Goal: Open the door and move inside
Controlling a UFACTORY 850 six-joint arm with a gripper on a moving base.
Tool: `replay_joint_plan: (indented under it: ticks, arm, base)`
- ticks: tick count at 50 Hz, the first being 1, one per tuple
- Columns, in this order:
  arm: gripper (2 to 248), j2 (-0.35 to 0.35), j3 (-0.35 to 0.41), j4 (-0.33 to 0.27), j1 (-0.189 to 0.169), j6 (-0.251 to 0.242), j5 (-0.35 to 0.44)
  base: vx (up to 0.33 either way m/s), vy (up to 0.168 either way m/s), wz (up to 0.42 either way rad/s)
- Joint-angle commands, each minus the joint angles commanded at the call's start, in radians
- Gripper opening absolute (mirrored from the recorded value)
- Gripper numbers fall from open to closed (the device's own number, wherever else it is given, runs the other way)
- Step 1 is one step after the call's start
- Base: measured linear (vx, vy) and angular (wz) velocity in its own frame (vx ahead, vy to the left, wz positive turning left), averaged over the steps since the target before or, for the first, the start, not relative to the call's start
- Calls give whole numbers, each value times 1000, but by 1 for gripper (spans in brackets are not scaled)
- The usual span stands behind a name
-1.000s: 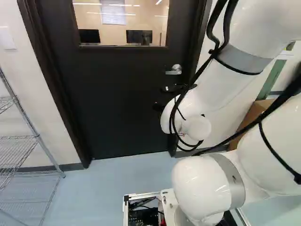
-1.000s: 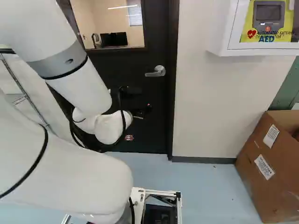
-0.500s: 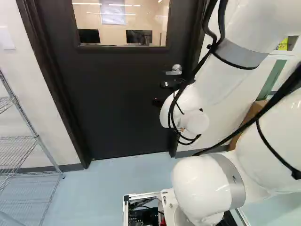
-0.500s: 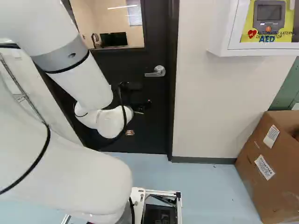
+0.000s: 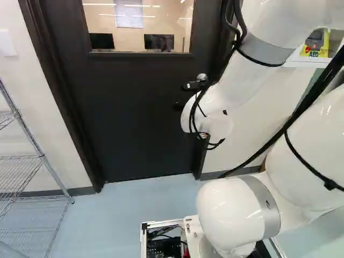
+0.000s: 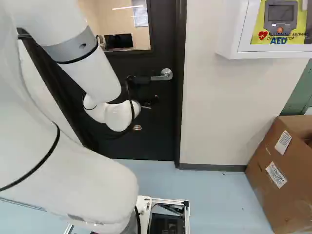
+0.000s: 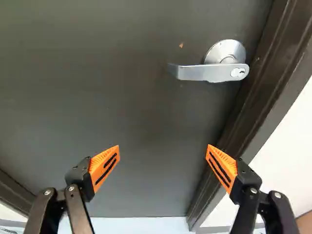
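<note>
And there was the lever (image 7: pixel 209 72), level on the shut door (image 7: pixel 122 112), close by the frame (image 7: pixel 273 78), ahead of my claw (image 7: pixel 163 150) and clear of it! The claw stood spread wide, nothing between its pads (image 7: pixel 105 165). Reaching was the step, I judged: it called for lifting, lining up with the bar, easing in squarely, then bearing down near the free end, never knocking the frame.
</note>
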Motion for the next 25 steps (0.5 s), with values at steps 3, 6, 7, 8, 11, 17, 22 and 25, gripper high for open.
replay_joint_plan:
  ticks: [3,6,7,8,11,17,22,25]
  arm:
    - [247,-4,-11,0,0,0,0]
    - [247,-8,-21,0,0,0,0]
    - [247,-9,-25,0,0,0,0]
    - [247,-10,-28,0,0,0,0]
    - [247,-13,-38,0,0,0,0]
    - [247,-16,-56,0,0,0,0]
    - [247,-16,-68,0,0,0,0]
    - [247,-14,-74,0,0,0,0]
  base:
    - [0,0,0]
    - [0,0,0]
    - [0,0,0]
    - [0,0,0]
    - [0,0,0]
    - [0,0,0]
    - [0,0,0]
    - [0,0,0]
